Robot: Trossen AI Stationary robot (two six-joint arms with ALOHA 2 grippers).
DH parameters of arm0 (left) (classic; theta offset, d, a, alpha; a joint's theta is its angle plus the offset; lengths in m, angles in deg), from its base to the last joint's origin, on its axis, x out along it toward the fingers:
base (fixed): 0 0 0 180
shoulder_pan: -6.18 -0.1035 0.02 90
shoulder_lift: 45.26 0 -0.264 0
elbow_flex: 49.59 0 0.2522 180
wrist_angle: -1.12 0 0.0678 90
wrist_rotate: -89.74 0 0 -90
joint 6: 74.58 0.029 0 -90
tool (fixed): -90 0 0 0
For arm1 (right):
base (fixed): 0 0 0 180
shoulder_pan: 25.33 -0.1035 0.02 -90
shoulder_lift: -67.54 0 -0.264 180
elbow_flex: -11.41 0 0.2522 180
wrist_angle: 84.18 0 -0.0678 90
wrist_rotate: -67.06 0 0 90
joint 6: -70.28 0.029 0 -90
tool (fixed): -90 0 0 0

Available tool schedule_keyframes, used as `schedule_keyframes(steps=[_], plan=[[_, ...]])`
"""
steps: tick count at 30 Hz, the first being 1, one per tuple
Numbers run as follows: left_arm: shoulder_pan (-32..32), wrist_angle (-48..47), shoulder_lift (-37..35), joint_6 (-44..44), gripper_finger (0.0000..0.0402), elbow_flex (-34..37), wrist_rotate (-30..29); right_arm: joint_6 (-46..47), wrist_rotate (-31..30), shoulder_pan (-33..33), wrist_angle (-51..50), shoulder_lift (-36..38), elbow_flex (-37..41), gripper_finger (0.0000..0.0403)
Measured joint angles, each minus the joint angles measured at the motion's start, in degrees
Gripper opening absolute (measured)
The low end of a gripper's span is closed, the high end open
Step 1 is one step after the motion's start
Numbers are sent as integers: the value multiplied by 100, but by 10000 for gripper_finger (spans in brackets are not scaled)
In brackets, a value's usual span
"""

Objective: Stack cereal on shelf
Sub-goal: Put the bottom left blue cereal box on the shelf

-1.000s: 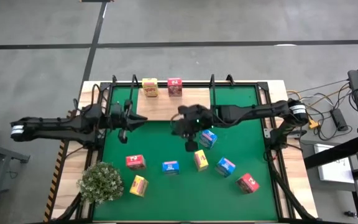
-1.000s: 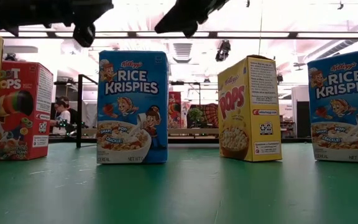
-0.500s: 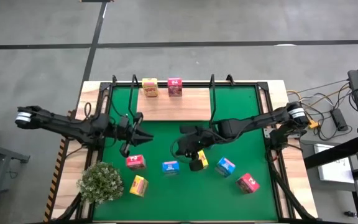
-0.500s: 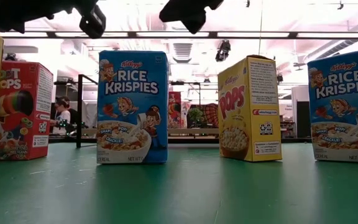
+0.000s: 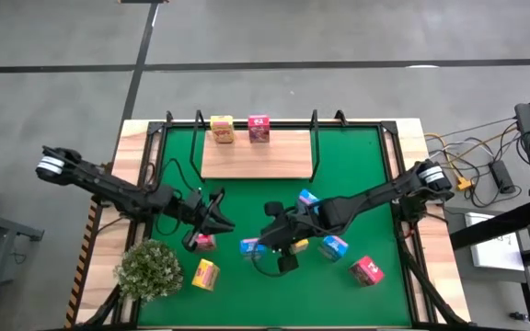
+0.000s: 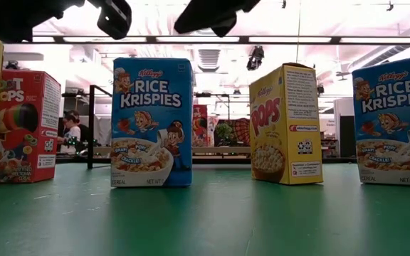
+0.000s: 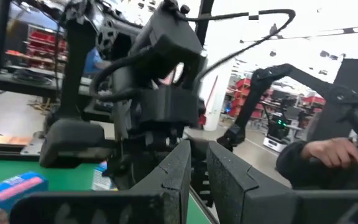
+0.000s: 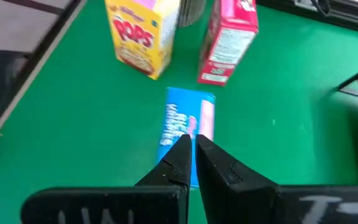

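High view, nearest edge of the green mat point(image 5: 357, 175) first: a bushy plant point(image 5: 149, 268) stands at the left corner, with a yellow Pops carton point(image 5: 205, 274) beside it and a pink-red carton point(image 5: 367, 270) toward the right. Farther in, a blue Rice Krispies carton point(image 5: 252, 247) and another blue carton point(image 5: 335, 245) lie on either side of the right gripper point(image 5: 283, 261), whose fingers are pressed together on nothing. The left gripper point(image 5: 219, 213) hangs over a pink-red carton point(image 5: 202, 242), its fingers close together with a thin gap and nothing between them. A third blue carton point(image 5: 307, 199) lies mid-mat. At the far edge the wooden shelf point(image 5: 256, 156) carries a yellow carton point(image 5: 222, 129) and a pink-red carton point(image 5: 259, 128), side by side.
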Motion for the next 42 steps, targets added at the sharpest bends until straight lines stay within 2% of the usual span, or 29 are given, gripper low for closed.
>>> schedule_keyframes(steps=[13, 17, 21, 33, 37, 42], plan=[[35, -15, -50, 212, 36, -66, 7, 529, -87, -192, 129, -18, 0, 13], [35, -55, -94, 214, 36, -66, 7, 565, -103, -199, 285, -18, 0, 29], [35, -92, -79, 214, 36, -66, 7, 665, -144, -205, 300, -18, 0, 74], [24, -81, -76, 475, 36, -66, -146, 410, -604, -194, 310, -415, 9, 265], [16, -89, -76, 518, 36, -66, -149, 378, -650, -107, 351, -536, 11, 299], [18, -78, -76, 505, 36, -66, -149, 401, -728, 25, 279, -558, 10, 308]])
